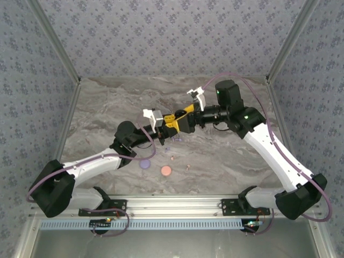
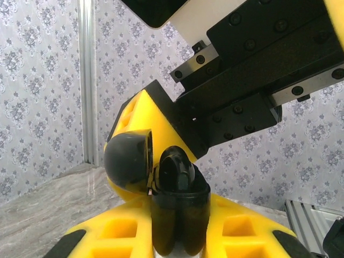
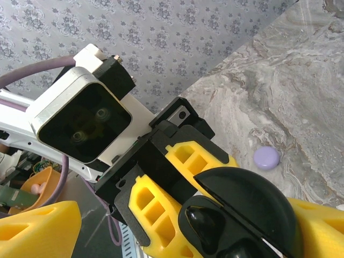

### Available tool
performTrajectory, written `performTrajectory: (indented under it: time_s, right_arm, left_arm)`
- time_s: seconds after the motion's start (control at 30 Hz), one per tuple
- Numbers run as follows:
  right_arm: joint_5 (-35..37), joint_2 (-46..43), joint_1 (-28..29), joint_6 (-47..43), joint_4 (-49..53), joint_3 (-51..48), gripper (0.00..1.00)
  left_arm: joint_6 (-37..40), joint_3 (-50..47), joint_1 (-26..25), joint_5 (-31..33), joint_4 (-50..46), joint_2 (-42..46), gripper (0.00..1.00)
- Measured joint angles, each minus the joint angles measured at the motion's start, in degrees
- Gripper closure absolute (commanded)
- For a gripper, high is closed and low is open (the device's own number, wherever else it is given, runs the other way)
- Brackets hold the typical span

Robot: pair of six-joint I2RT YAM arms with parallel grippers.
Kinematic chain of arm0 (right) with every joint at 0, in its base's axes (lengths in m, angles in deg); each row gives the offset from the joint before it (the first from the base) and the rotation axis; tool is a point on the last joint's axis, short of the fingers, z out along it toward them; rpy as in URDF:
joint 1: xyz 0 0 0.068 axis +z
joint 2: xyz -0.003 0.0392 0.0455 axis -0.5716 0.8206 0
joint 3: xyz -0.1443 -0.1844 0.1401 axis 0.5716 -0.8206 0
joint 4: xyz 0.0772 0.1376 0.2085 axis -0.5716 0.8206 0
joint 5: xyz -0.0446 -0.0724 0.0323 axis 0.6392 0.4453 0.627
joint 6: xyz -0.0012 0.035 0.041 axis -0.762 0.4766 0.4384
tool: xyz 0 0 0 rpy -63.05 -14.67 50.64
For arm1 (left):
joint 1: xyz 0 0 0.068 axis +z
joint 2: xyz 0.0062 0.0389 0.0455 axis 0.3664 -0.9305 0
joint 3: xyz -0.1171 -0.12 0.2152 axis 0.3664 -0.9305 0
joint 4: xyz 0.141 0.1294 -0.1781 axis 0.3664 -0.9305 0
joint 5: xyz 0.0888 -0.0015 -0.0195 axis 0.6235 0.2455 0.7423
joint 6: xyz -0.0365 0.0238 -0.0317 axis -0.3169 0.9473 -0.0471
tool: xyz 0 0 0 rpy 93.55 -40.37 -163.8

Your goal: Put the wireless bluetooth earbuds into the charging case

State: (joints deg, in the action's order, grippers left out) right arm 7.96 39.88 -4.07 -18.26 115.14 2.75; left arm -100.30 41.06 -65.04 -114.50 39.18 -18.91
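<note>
The left hand [image 2: 177, 242] is clamped on the black charging case [image 2: 180, 215]. It holds the case upright in mid-air with the lid [image 2: 126, 161] swung back, likely so the opening faces the right hand [image 3: 177, 215], whose fingers stand wide apart either side of the case and grip nothing. One black earbud [image 2: 176, 169] sits in the case's mouth, seemingly not pressed fully home, while tiny pink and purple bits lie on the table [image 1: 107, 107] below, near a pink disc [image 1: 166, 171].
</note>
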Motion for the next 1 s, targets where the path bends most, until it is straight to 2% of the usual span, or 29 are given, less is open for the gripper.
performTrajectory:
  time_s: [0.43,0.53,0.73,1.0]
  right_arm:
    - [4.63,-4.59,0.0,-2.01,0.22,-1.9,0.05]
    - [7.96,-4.87,-0.35,-2.16,1.09,-1.9,0.0]
    - [17.81,-9.01,-2.71,-2.05,1.46,-3.54,0.0]
    - [27.43,-16.79,-11.08,3.58,-0.63,-11.76,0.0]
  left_arm:
    - [0.0,0.39,-0.61,-0.48,-0.55,-0.85,1.0]
    - [0.0,0.39,-0.59,0.15,-1.16,-0.9,1.0]
    - [-0.02,0.5,-0.24,2.45,-3.54,-0.9,1.0]
    - [-1.92,2.82,4.24,3.65,-12.7,-2.03,1.0]
